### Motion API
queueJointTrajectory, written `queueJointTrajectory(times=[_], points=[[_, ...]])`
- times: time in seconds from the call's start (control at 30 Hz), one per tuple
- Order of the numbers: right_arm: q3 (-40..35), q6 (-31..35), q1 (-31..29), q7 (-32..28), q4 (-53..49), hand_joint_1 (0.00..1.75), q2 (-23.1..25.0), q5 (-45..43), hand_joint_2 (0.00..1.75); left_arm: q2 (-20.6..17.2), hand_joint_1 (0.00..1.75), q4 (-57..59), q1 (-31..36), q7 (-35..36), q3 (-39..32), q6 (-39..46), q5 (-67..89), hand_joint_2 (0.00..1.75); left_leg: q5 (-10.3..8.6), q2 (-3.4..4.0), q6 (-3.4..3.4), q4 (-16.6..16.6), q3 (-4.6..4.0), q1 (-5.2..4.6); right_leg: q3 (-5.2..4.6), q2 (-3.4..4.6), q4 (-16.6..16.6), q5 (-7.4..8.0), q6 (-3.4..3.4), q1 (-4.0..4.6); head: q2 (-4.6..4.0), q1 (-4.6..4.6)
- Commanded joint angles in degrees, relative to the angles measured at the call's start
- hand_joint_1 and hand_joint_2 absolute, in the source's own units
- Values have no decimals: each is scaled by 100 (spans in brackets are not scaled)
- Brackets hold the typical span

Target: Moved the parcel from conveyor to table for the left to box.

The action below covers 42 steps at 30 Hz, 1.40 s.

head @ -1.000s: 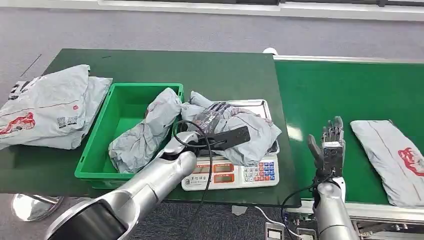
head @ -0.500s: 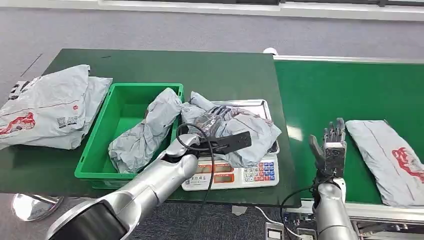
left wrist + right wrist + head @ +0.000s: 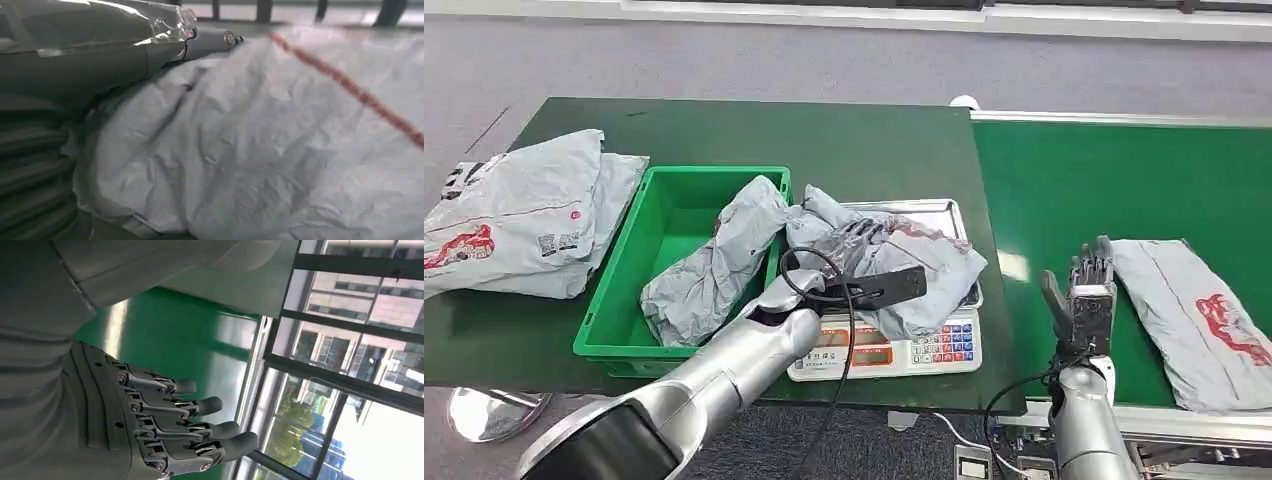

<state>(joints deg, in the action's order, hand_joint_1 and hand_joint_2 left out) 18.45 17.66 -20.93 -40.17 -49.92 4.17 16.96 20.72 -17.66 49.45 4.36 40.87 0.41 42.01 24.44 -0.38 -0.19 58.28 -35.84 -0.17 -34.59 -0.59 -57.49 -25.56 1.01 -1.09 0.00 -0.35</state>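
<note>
From the head view, the left hand (image 3: 849, 250) pressed into a crumpled grey parcel (image 3: 919, 265) lying across the scale (image 3: 894, 350) on the worktop (image 3: 724, 130), its long axis running left-right; the left wrist view added its red stripe close up. The right hand (image 3: 1081, 295) stood empty, fingers apart, above the conveyor (image 3: 1104, 180), beside another parcel (image 3: 1199, 320). A green bin (image 3: 639, 255) stood left.

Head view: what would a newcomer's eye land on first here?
Probably the left hand pressed into a crumpled grey parcel on the scale, beside a green bin holding another grey bag. Next, the right hand raised with fingers apart over the green conveyor, just left of a flat grey parcel with red print.
</note>
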Motion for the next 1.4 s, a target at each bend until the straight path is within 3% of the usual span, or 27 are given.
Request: queueJointTrajectory(times=[0.03,0.07,0.1,0.57,0.83,1.0,1.13,1.17,1.23,1.33,1.4], points=[[406,95,-239,17,298,0,96,-13,175,-113,175,535,53,363,213,-629,29,175,5,22,-5,-13,31,4,26,23,17,4,-7,5,0,2],[432,111,-189,17,108,0,128,-56,175,-142,175,-68,-271,-1077,-1068,811,-784,175,4,18,-3,-13,32,0,27,19,12,2,-6,1,0,0],[486,65,-228,17,129,0,142,-5,175,-140,175,49,-81,-2316,-1189,2199,-756,175,4,28,-5,-20,43,3,35,29,21,6,-9,3,0,0],[575,2,-353,17,237,0,185,139,175,-170,175,-164,-179,-2515,-1529,2322,-579,175,4,15,-3,-4,22,1,18,13,2,0,-6,2,0,2],[594,32,-408,17,287,0,210,201,175,-95,175,-627,-327,-3485,-2319,2795,-718,175,6,21,-6,-5,24,6,18,20,7,2,-9,7,0,2],[574,49,-422,17,317,0,182,199,175,-143,175,-578,-280,-2995,-2220,2577,-332,175,6,20,-6,-5,24,7,18,19,7,1,-8,8,0,2],[575,60,-385,17,287,0,187,191,175,-150,175,-613,-328,-3136,-2356,2682,-398,175,3,12,-3,-4,16,3,12,11,4,1,-4,3,0,2],[570,53,-354,17,253,0,197,170,175,-119,175,-923,-436,-3852,-2730,3176,-800,175,5,15,-3,-3,17,3,13,14,4,1,-5,4,0,2],[552,70,-313,17,214,0,202,143,175,-174,175,-1410,-528,-4296,-2998,3466,-1080,175,5,16,-4,-3,17,4,13,15,4,1,-6,5,0,2],[496,150,-206,17,104,0,185,44,175,-410,175,-2563,-807,-4168,-3318,3690,-1288,175,4,16,-5,-1,6,5,1,15,1,1,-6,5,0,2],[479,218,-118,17,12,0,141,-16,175,-639,175,-3263,-989,-3784,-3951,3959,-1293,175,5,22,-6,-4,10,4,1,21,2,1,-8,5,0,2]])
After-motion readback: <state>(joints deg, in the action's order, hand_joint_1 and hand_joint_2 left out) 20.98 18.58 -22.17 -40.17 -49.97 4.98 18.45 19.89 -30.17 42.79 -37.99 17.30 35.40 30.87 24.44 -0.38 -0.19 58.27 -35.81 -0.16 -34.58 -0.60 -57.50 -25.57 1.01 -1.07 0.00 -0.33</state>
